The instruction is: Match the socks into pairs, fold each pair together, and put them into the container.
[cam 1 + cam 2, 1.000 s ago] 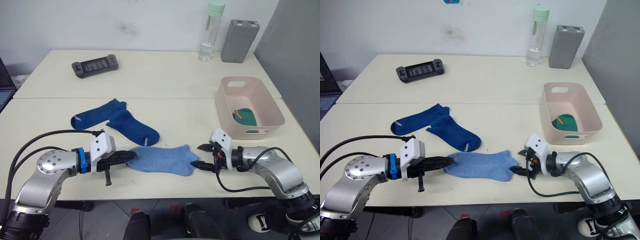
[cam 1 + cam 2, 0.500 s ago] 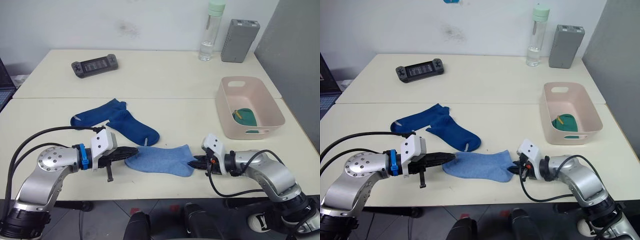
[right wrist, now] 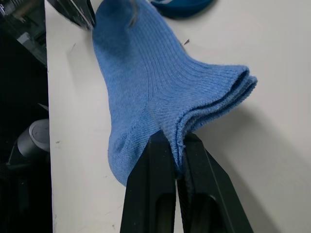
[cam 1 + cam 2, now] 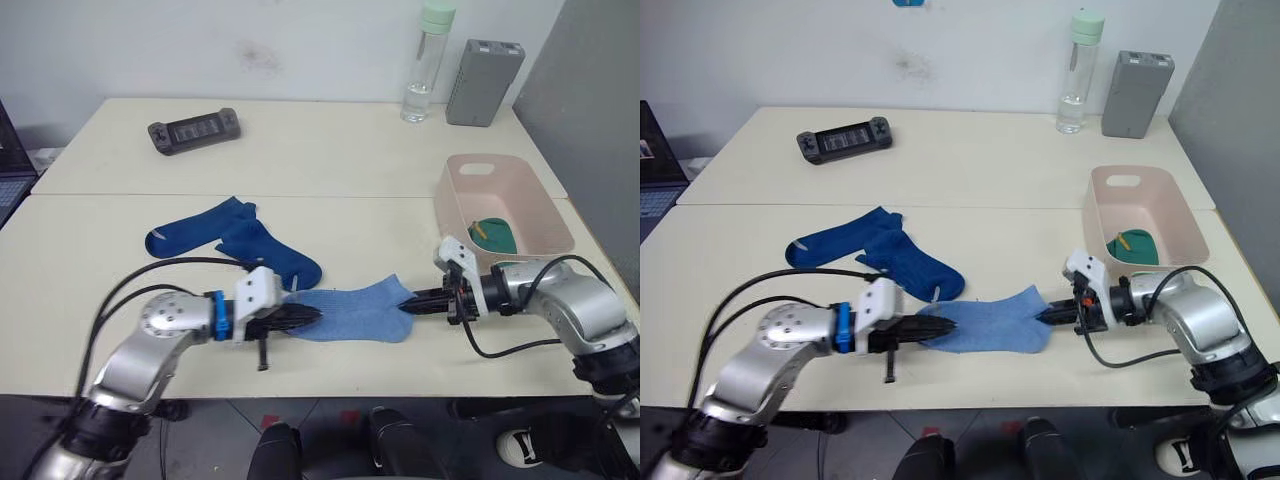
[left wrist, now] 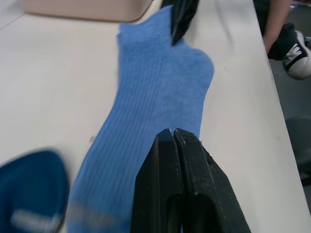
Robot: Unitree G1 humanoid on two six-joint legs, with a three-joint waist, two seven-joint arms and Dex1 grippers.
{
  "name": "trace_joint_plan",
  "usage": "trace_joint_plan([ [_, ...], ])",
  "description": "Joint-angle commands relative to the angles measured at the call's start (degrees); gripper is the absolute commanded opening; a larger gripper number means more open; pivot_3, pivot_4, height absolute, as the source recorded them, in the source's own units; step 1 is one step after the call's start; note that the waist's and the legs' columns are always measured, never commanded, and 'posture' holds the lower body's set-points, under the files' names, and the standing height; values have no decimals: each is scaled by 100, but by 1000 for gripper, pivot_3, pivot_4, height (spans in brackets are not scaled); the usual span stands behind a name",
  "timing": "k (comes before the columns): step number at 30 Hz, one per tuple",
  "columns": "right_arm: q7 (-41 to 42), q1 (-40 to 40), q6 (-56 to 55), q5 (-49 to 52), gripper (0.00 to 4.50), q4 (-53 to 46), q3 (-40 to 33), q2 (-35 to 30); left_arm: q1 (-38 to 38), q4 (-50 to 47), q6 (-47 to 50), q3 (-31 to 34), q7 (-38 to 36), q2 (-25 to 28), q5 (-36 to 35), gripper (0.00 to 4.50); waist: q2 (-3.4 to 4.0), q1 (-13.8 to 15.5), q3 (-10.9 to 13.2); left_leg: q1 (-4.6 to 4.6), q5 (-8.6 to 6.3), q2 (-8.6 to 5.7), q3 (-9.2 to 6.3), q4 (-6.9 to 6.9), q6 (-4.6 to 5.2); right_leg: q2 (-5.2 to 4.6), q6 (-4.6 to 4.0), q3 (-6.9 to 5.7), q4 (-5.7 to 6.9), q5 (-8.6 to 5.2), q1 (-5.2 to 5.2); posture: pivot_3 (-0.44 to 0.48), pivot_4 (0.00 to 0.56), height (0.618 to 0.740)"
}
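Two light blue socks point(image 4: 355, 312) lie stacked flat near the table's front edge. My right gripper point(image 4: 410, 306) is shut on their doubled cuff end point(image 3: 214, 104), with the fabric pinched between its fingers. My left gripper point(image 4: 308, 318) is shut, and its tips point(image 5: 172, 134) hover above the socks' toe half. Behind the left gripper, two dark navy socks point(image 4: 235, 243) lie crossed on the table. The pale pink container point(image 4: 500, 165) stands at the right and holds folded green socks point(image 4: 492, 236).
A clear bottle point(image 4: 417, 62) and a grey box point(image 4: 483, 68) stand at the back right. A handheld game console point(image 4: 192, 130) lies at the back left. A seam point(image 4: 330, 196) joins the two tabletops. A dark screen edge point(image 4: 10, 150) shows at far left.
My right gripper has shut on the light blue socks' cuff end and drawn them to the right. My left gripper has moved right, over the socks' toe half.
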Motion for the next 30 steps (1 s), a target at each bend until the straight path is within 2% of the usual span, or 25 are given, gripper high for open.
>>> trace_joint_plan([
  [1,167,-157,-53,55,37,90,-22,86,-308,470,-187,-331,154,-261,419,0,0,2,0,-2,0,0,-1,0,0,0,0,0,0,0,-1,0,150,740],
  [8,184,-245,622,691,37,-519,-319,136,-391,937,-210,-718,305,-613,848,0,0,-5,0,-6,0,-1,-5,-1,1,0,-26,0,0,14,-4,0,150,740],
  [14,-385,-471,1366,1334,37,-930,-590,697,-403,1203,-343,-768,414,-630,1126,0,0,-2,0,-2,0,0,-7,1,0,0,-2,-2,2,2,1,0,150,740],
  [17,-710,-452,1508,1478,37,-1061,-525,1062,-375,1058,-228,-651,445,-691,988,0,0,1,0,-4,0,-1,-6,1,0,0,0,-2,1,1,1,0,150,740],
  [20,-987,-396,1435,1396,37,-1015,-369,1443,-161,544,356,-242,476,-607,471,0,0,-11,0,-5,0,0,-6,1,0,0,0,-1,2,1,-1,0,150,740],
  [22,-1140,-399,1350,1304,37,-890,-270,1692,37,30,974,291,584,-391,13,0,0,-39,0,-5,0,2,-6,-1,0,1,0,-1,5,1,-4,0,150,740],
  [26,-1287,-403,1108,1080,37,-652,-52,1969,677,-995,1726,1194,477,469,-534,0,2,-48,1,-5,0,9,-15,-6,0,6,-2,-6,6,-1,-10,0,150,740],
  [30,-1378,-516,846,748,37,-362,314,2212,1115,-1335,1887,1984,479,1010,-816,0,2,-29,1,-5,0,5,-8,-5,0,-1,-1,-5,2,-2,-7,0,150,740],
])
